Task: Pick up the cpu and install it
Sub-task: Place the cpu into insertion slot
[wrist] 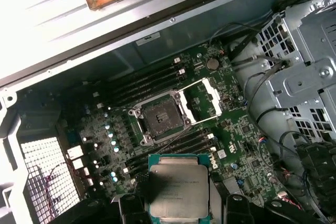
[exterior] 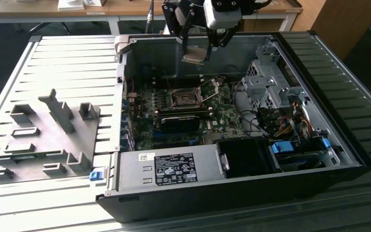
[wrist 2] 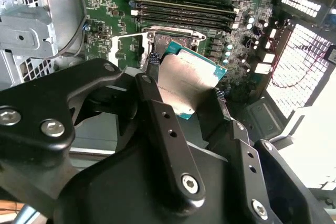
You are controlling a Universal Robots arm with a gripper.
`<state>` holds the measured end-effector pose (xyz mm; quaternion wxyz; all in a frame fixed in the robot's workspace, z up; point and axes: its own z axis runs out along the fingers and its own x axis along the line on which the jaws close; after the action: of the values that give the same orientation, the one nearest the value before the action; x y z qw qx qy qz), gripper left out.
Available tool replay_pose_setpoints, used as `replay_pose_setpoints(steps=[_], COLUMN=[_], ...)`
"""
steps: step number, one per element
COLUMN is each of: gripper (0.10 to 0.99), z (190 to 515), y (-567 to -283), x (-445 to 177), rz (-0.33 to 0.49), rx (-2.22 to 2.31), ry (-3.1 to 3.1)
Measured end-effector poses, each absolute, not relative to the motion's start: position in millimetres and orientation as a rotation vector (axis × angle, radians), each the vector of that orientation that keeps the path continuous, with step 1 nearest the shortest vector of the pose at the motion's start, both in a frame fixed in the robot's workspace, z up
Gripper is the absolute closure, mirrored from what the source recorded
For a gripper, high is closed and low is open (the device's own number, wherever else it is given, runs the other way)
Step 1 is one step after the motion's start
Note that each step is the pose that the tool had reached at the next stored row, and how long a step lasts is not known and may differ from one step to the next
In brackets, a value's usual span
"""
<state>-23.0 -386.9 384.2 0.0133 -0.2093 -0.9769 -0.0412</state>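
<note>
Gripper (exterior: 202, 48): hangs over the open computer case (exterior: 224, 198), close to its far wall and above the motherboard (wrist: 236, 129).
Jaws: clenched on the cpu (wrist 2: 189, 74), with one black finger (wrist 2: 160, 114) pressing each of two opposite edges, as the second wrist view shows.
Cpu position: in the air between the fingertips, clear of the board beneath it.
Cpu face: the silver metal top is turned toward both wrist cameras, with a green rim showing along its edges.
Cpu tilt: in the exterior view it seems slightly off level, though that is hard to judge from there.
Socket (wrist: 160, 120): a bare dark square on the motherboard. In the first wrist view it sits apart from the cpu, with a strip of board between them.
Socket frame (wrist: 202, 100): swung open, just beside the socket.
Memory slots (wrist: 147, 80): long dark rows running along the socket.
Power supply (exterior: 166, 169): a grey box at the near edge of the case.
Drive cage (exterior: 266, 79): bare metal, at the exterior view's right of the board, with cables beside it.
Fixture blocks (exterior: 50, 130): grey, on the slatted table (exterior: 69, 58) at the exterior view's left of the case — well apart from the gripper.
</note>
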Motion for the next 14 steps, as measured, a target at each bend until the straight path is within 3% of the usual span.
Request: replay_pose_setpoints(steps=[14], gripper=[0.549], z=[384.2], y=[-386.9], x=[-23.0], rz=[-0.129], rx=[-0.704], ry=[-3.033])
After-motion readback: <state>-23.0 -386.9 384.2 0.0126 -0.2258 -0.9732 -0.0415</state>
